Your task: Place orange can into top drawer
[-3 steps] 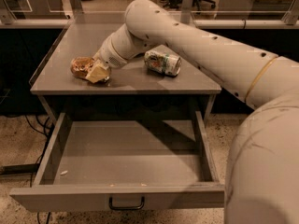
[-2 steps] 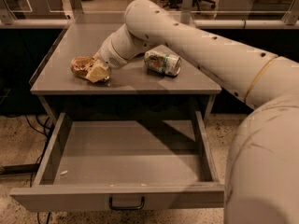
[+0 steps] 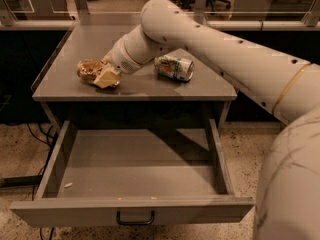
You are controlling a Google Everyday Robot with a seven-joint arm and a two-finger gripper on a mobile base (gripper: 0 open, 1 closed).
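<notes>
The orange can [image 3: 88, 69] lies on its side on the left part of the grey cabinet top [image 3: 150, 86]. My gripper [image 3: 107, 76] is down at the can's right end and touches or overlaps it; the wrist and arm reach in from the right. The top drawer [image 3: 131, 209] is pulled wide open below the cabinet top, with its dark pull handle [image 3: 135, 217] at the front. The drawer's inside holds only a few small specks.
A white and green can [image 3: 174, 67] lies on its side on the cabinet top, right of my wrist and under the arm. The white arm [image 3: 240, 64] spans the right side of the view. Cables run on the speckled floor [image 3: 20, 139] at the left.
</notes>
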